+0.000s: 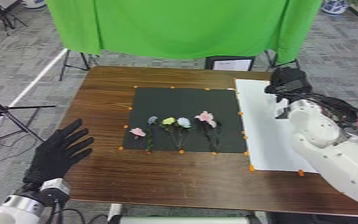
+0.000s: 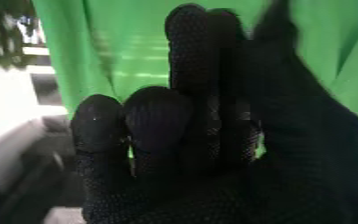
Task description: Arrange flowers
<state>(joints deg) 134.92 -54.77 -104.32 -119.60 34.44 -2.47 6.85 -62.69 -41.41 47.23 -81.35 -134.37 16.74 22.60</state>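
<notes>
Passage lies over the wooden table (image 1: 184, 175) at lower centre; flowers (image 1: 206, 118) obstruct the centre, the right arm (image 1: 331, 145) the lower right.

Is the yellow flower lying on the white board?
No, the yellow flower lies on the dark mat, between two bluish flowers.

Five flowers on a black mat (image 1: 184, 100), a gloved hand to either side.
On the brown worktop (image 1: 113, 175), a small pink bloom (image 1: 137, 132) lies leftmost; rightward come a grey-blue one (image 1: 152, 120), a yellow one (image 1: 168, 121), a pale blue one (image 1: 183, 122) and a larger pink bloom (image 1: 206, 118), probably two heads close together. The left hand (image 1: 55, 156) has its fingers spread near the worktop's left edge; the right hand (image 1: 288, 80) is by the far end of the white sheet (image 1: 257, 130).
</notes>
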